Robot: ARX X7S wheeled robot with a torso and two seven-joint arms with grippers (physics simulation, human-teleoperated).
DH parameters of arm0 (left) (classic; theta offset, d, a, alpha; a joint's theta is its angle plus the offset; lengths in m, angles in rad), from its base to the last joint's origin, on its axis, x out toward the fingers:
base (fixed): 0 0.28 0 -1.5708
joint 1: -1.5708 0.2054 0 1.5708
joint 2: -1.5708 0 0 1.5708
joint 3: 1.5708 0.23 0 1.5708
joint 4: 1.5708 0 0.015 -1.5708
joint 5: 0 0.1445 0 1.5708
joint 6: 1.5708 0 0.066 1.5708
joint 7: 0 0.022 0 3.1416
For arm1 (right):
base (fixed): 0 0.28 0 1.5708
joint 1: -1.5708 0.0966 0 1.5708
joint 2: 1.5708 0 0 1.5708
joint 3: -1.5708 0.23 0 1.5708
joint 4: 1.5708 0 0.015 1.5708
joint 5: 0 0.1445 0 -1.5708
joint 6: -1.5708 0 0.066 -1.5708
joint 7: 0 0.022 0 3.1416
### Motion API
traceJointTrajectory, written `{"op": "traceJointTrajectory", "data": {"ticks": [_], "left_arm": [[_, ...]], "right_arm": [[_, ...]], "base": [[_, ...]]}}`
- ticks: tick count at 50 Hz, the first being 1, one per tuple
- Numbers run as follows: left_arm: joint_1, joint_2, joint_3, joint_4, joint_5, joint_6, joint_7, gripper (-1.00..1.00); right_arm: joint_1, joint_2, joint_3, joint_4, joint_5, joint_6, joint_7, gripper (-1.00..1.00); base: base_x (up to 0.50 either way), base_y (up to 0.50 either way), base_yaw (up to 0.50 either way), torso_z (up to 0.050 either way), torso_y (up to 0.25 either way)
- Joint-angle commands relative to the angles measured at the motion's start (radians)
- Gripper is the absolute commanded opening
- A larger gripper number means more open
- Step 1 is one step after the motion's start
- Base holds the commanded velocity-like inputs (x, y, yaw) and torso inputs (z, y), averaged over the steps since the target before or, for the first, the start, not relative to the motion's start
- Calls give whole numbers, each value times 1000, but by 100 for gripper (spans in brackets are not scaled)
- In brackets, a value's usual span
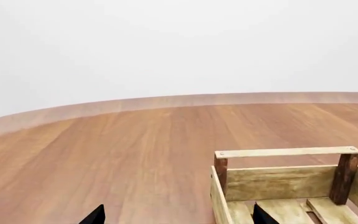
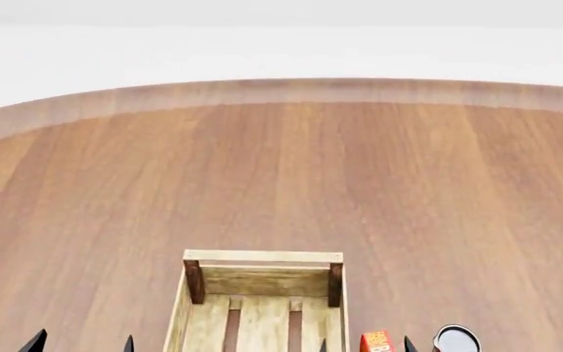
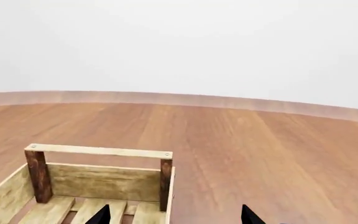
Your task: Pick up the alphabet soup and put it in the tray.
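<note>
In the head view my left gripper (image 2: 82, 345) shows at 7 o'clock. Only two dark tips are visible, standing wide apart, so it is released and holds nothing. At 6 o'clock on the table (image 2: 281, 169) stands the tray (image 2: 262, 257), and what I see of its slats is bare. The right gripper (image 2: 366, 347) is at 5 o'clock, just beside the tray's right wall. Its tips are also spread, with nothing between them in the right wrist view.

The alphabet soup I cannot find with certainty. At the lower edge near 5 o'clock only a red-orange pack (image 2: 377, 341) and a dark-topped can (image 2: 456, 339) peek in, and no blue label shows.

I judge that the step in hand is the approach. I should first tilt the view down to find the blue can. Then I would bring the open right jaws around its middle from above, well apart from the neighbours.
</note>
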State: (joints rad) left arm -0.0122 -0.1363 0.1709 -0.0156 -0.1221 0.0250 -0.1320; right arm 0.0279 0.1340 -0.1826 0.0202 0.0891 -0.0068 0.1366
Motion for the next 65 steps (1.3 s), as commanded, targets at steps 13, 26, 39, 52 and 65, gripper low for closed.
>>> {"op": "traceJointTrajectory", "data": {"ticks": [13,26,39,52,65], "left_arm": [[5,-15,16,15,-26,-4,-12,100],[4,-22,24,11,-29,-3,-24,100],[1,-28,33,6,-35,-3,-31,100],[4,-34,42,15,-43,-2,-38,100],[3,-40,50,17,-48,-1,-45,100]], "right_arm": [[-40,217,59,-545,289,678,-35,100],[-115,353,263,-796,525,940,-53,100],[-221,439,479,-900,702,1065,-62,100],[-361,476,651,-937,770,1079,-90,100],[-456,507,817,-953,837,1097,-112,100]], "base": [[0,0,0,0,0],[0,0,0,0,0],[0,0,0,0,0],[0,0,0,0,0],[0,0,0,0,0]]}}
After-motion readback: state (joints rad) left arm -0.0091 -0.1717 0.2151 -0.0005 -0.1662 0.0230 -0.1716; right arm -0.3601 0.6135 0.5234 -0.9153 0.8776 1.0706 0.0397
